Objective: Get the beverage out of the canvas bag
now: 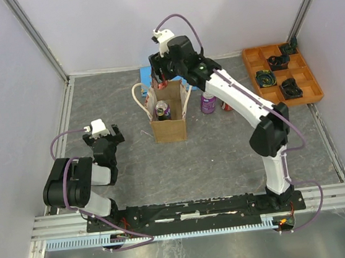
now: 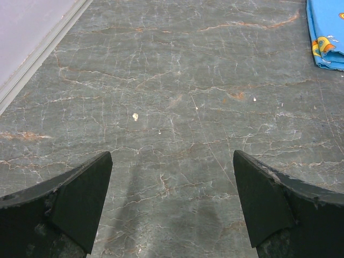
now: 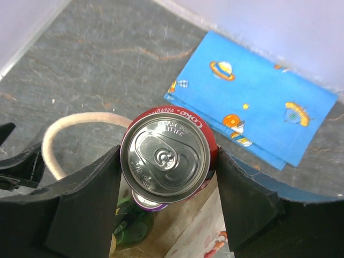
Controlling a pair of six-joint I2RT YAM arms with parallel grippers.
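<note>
My right gripper (image 3: pixel 167 157) is shut on a red cola can (image 3: pixel 166 161), the beverage, with one finger on each side of it. The can hangs over the open mouth of the tan canvas bag (image 1: pixel 169 131). Below it, inside the bag, lie a purple can (image 3: pixel 146 203) and a green bottle (image 3: pixel 128 228). A cream rope handle (image 3: pixel 64 131) loops out to the left. In the top view the right gripper (image 1: pixel 162 83) is over the bag's far edge. My left gripper (image 2: pixel 172 161) (image 1: pixel 102 137) stands open over bare table, left of the bag.
A blue patterned cloth (image 3: pixel 252 97) lies flat behind the bag. A purple can (image 1: pixel 208 102) and a red one (image 1: pixel 226 105) stand on the table right of the bag. An orange compartment tray (image 1: pixel 310 91) with black parts sits at the back right.
</note>
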